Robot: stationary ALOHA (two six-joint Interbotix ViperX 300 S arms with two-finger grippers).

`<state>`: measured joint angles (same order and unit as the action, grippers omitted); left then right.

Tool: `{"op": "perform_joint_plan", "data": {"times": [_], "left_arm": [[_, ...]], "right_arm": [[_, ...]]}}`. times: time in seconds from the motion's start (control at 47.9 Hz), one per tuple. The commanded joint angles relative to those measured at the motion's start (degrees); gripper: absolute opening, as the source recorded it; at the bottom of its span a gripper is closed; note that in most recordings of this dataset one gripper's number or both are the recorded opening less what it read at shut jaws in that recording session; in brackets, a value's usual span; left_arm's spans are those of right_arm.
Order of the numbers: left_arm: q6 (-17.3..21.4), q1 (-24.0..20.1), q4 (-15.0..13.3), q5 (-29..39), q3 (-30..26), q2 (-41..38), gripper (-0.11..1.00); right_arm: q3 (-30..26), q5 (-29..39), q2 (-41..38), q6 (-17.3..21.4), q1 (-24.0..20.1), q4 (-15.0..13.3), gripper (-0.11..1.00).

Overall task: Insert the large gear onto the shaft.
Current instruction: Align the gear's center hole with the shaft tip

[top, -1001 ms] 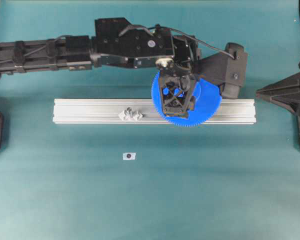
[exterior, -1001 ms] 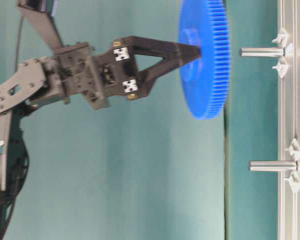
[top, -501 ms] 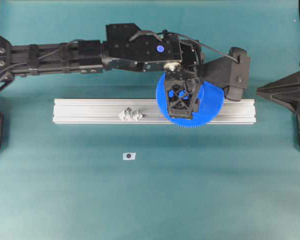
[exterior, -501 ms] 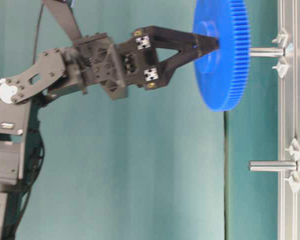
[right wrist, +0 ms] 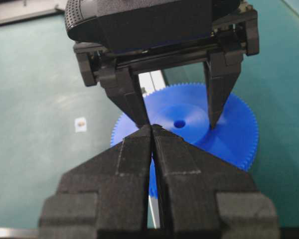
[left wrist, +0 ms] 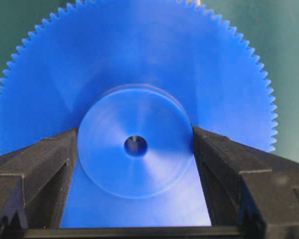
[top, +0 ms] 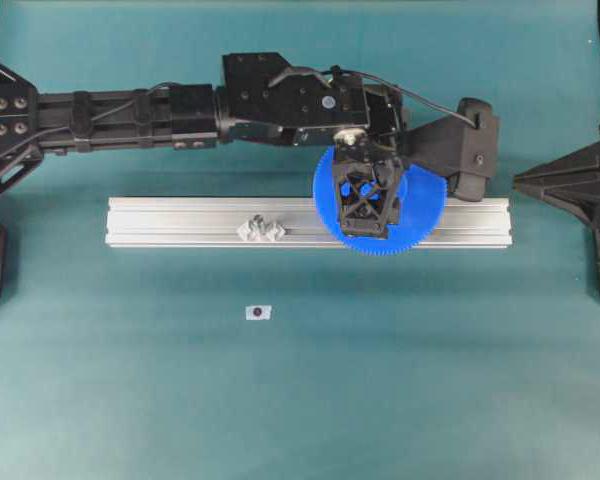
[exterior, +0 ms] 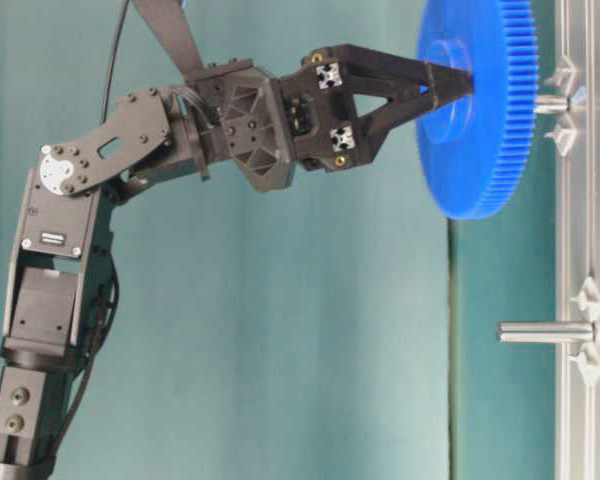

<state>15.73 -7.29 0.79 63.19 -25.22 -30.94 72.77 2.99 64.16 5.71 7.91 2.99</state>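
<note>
The large gear point(top: 420, 205) is a bright-blue toothed disc held flat above the rail, over the shaft. My left gripper point(top: 366, 214) is shut on its raised hub point(left wrist: 135, 144), one finger on each side. In the table-level view the gear point(exterior: 475, 120) covers most of the shaft point(exterior: 552, 103); only a short stub shows between gear and rail. No pin tip shows inside the centre hole point(left wrist: 135, 146). My right gripper point(right wrist: 152, 128) is shut on nothing, pointing at the gear point(right wrist: 229, 134) from the right.
A long aluminium rail point(top: 180, 220) lies across the teal table. A second upright pin with small brackets point(exterior: 545, 332) stands further left on it point(top: 261, 229). A small white tag with a dark dot point(top: 259, 313) lies in front of the rail.
My left gripper has carried the gear down toward the rail. The gear was clear of the shaft's tip a second ago; now it hides the tip in the table-level view, but the shaft is not yet inside its centre hole. The right gripper has not moved.
</note>
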Motion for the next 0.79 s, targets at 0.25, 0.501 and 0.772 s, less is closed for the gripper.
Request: {"op": "perform_joint_plan", "data": {"times": [0.25,0.501,0.772], "left_arm": [[-0.7,-0.3,0.0,-1.4,2.7,2.3,0.77],[-1.5,-0.4,-0.1,-1.4,4.8,3.6,0.77],[-1.7,-0.7,0.1,-4.6,4.1,2.2,0.77]], "right_arm": [[-0.6,-0.4,-0.4,0.4,0.3,-0.1,0.08],[-0.5,-0.4,-0.4,0.4,0.3,0.0,0.08],[-0.6,-0.4,-0.4,0.4,0.3,0.0,0.08]]}}
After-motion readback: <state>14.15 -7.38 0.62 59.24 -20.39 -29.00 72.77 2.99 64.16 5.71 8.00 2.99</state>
